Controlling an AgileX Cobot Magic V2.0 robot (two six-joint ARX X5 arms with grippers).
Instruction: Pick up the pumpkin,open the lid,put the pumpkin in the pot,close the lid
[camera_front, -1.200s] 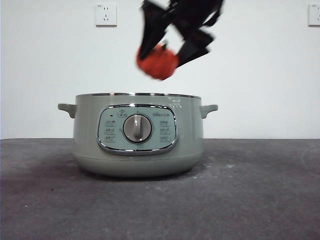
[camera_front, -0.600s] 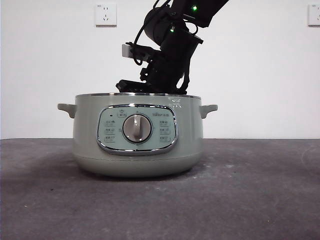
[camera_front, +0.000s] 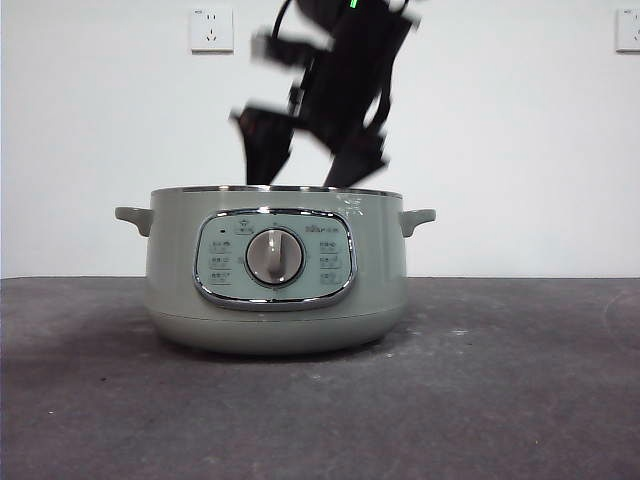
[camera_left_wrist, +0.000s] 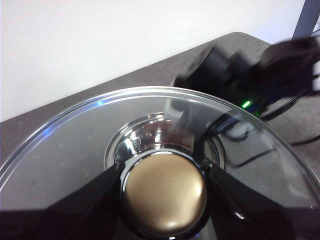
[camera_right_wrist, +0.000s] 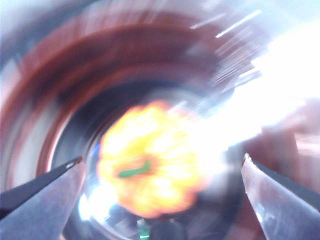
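The pale green pot (camera_front: 275, 265) stands in the middle of the front view with no lid on it. My right gripper (camera_front: 310, 165) hangs blurred just above its rim, jaws open and empty. In the right wrist view the orange pumpkin (camera_right_wrist: 150, 170) lies blurred on the pot's floor, below and between my open right gripper (camera_right_wrist: 162, 161). The pumpkin is hidden in the front view. My left gripper (camera_left_wrist: 164, 200) is shut on the knob (camera_left_wrist: 165, 187) of the glass lid (camera_left_wrist: 70, 145) and holds it away from the pot, out of the front view.
The dark grey table (camera_front: 500, 380) stretches around the pot. A white wall with a socket (camera_front: 212, 29) stands behind. Through the lid's glass, the right arm (camera_left_wrist: 260, 65) shows in the left wrist view.
The right gripper carried the pumpkin down into the pot, let it go, and has risen above the rim with empty jaws.
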